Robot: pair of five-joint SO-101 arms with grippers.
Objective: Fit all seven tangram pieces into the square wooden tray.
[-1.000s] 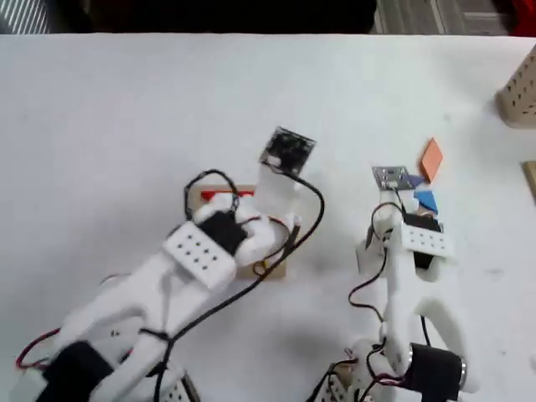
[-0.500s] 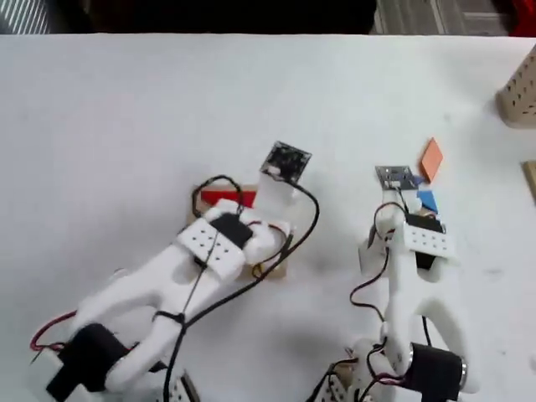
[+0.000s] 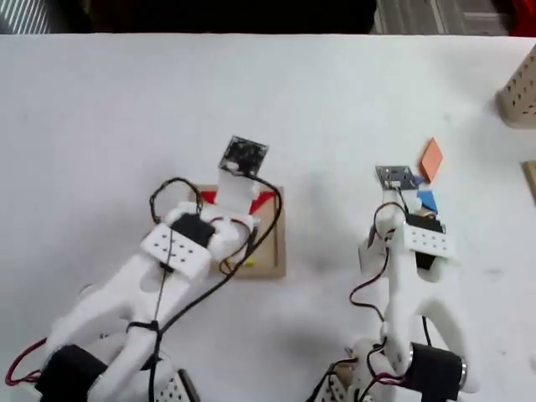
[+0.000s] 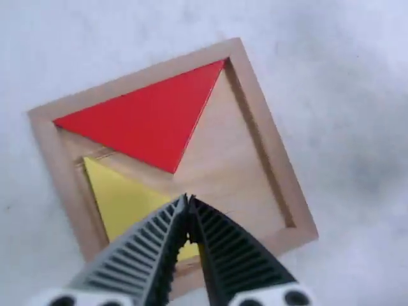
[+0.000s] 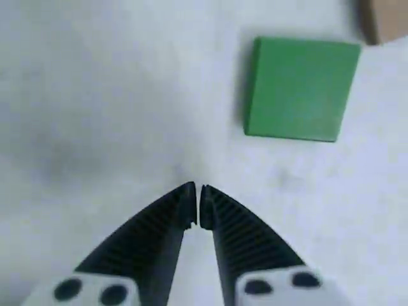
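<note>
The square wooden tray (image 4: 271, 146) holds a red triangle (image 4: 150, 121) against one side and a yellow triangle (image 4: 124, 201) beside it; the remaining floor is bare wood. My left gripper (image 4: 189, 203) hangs shut and empty over the tray's middle, above the yellow piece's edge. In the high view the left arm covers most of the tray (image 3: 276, 243). A green square (image 5: 299, 89) lies on the white table just beyond my right gripper (image 5: 196, 191), which is shut with nothing in it. An orange piece (image 3: 431, 159) and a blue piece (image 3: 427, 201) lie by the right arm's head.
A perforated wooden block (image 3: 519, 92) stands at the table's right edge, with another wooden bit (image 3: 530, 180) below it. A wooden corner (image 5: 386, 19) shows past the green square. White table stretches to the left and far side.
The left arm has swung to the left, from the tray's right edge to over its middle, uncovering the tray's right side. The right arm has kept still.
</note>
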